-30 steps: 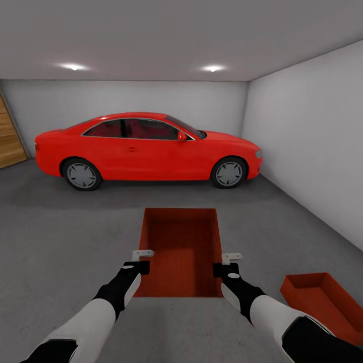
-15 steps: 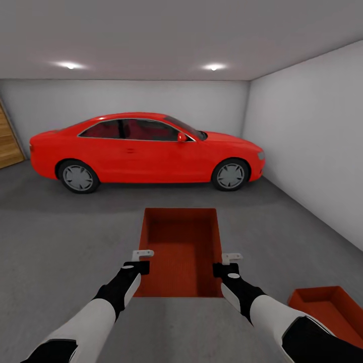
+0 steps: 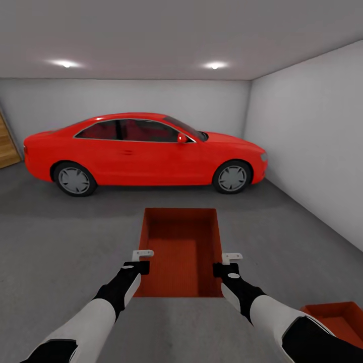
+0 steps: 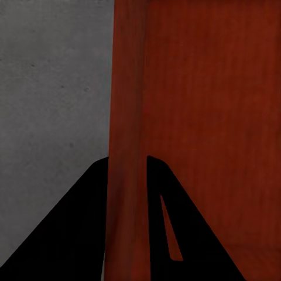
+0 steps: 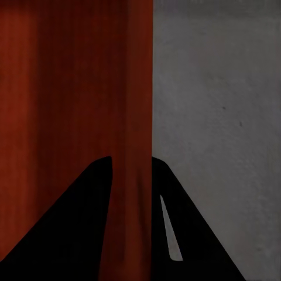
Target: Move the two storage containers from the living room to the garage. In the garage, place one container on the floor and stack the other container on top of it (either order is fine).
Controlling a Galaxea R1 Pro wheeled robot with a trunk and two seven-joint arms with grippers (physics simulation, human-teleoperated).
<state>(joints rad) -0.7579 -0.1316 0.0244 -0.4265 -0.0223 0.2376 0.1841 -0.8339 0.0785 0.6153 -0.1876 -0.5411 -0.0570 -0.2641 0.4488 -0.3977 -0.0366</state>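
Observation:
I hold one orange-red storage container in front of me above the grey concrete floor of the garage. My left gripper is shut on its left wall. My right gripper is shut on its right wall. In both wrist views the dark fingers straddle the thin red wall. The other storage container sits on the floor at the lower right, partly behind my right arm and cut off by the picture's edge.
A red coupe car stands across the back of the garage. A white wall runs along the right. A slatted wooden door shows at the far left. Grey floor lies open between me and the car.
The whole view has moved slightly forward: the car, door and floor container have slid in the picture. The held container and both grippers keep their place relative to me.

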